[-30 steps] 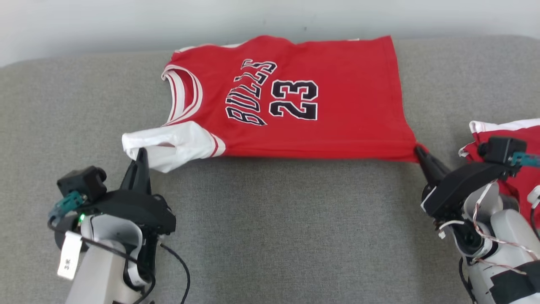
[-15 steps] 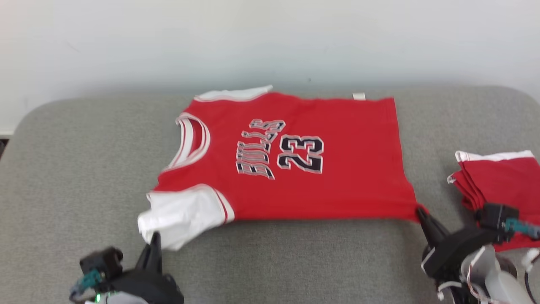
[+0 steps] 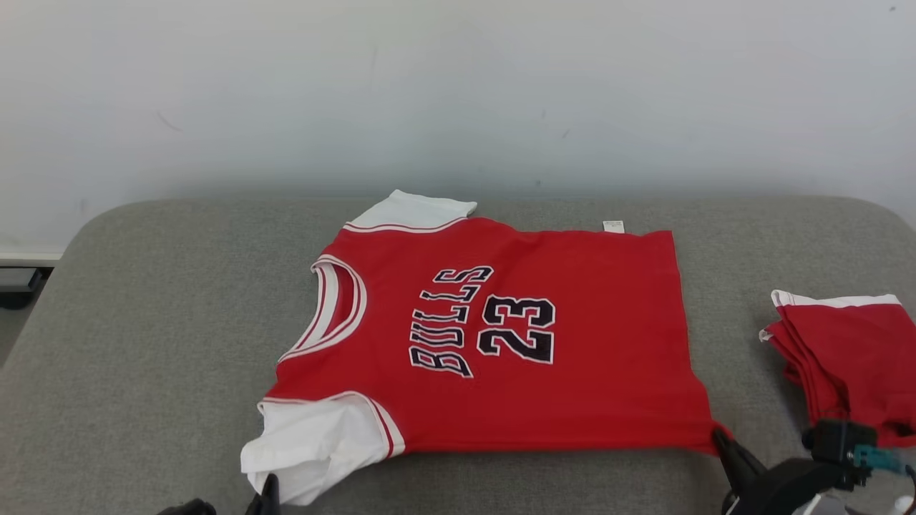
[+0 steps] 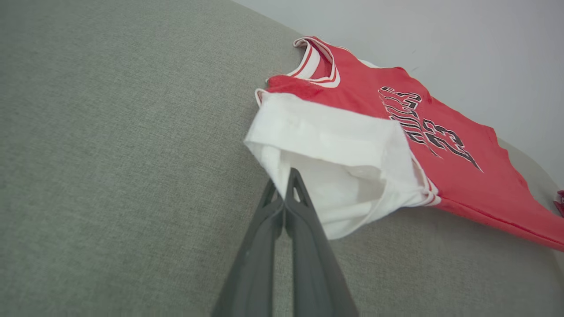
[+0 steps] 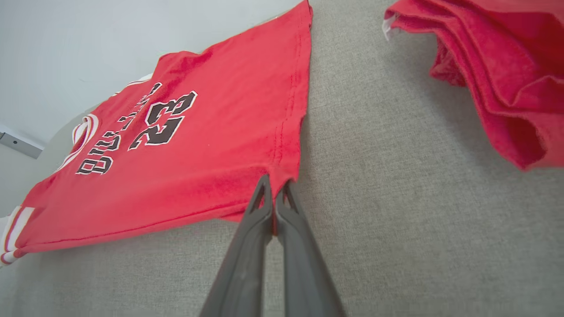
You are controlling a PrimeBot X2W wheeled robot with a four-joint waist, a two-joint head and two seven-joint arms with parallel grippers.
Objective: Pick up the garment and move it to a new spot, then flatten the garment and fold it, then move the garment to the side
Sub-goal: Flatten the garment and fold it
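Head view: the garment (image 3: 572, 372), a red jersey printed with "BULLS 23", lies spread face up close to the far edge of the grey fabric-covered tabletop (image 3: 157, 322). Its collar points toward the left edge and its hem toward the right edge. One white sleeve (image 3: 315, 443) reaches toward the near edge, and the other lies at the far side. The tip of the left claw (image 3: 270, 493) shows at the bottom, touching that near sleeve. The right claw (image 3: 723, 440) meets the near corner of the hem. A pile (image 3: 851, 357) of folded red cloth sits near the right edge, apart from the garment. A pale wall (image 3: 458, 93) rises behind the far edge.

Left wrist view: the left claw (image 4: 288, 176) has its two fingers pressed together, and their tips pinch the rumpled white sleeve (image 4: 335, 141) at its open end. The rest of the garment (image 4: 374, 101) lies flat on the tabletop (image 4: 110, 154) beyond.

Right wrist view: the right claw (image 5: 274, 182) is closed tight on the hem corner of the garment (image 5: 211, 145), with a sliver of red cloth showing between the fingers. The pile (image 5: 506, 66) lies toward the right, with bare tabletop (image 5: 396, 198) between it and the hem.
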